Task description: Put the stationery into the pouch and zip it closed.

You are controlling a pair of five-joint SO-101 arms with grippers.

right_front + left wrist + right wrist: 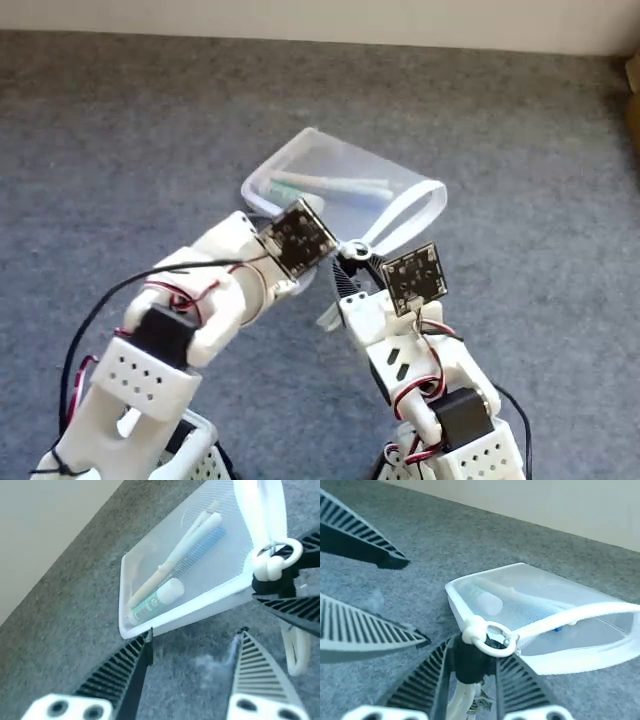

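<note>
— Where do things stand?

— The pens and the glue stick lie inside the clear pouch, which sits on the grey carpet just beyond both arms. My right gripper is clamped on the white zipper pull at the pouch's near edge. My left gripper is spread wide with nothing in it, just short of the near-left corner.

— So it's the zipping?

— I judge so. The mouth looks unclosed towards the right.

— How would you do it well?

— I'd first pinch the left corner's rim with the free jaws, so the pouch can't slide. Then I'd draw the pull rightwards along the rim, low and straight. Lifting would buckle the soft wall and jam the slider.
</note>
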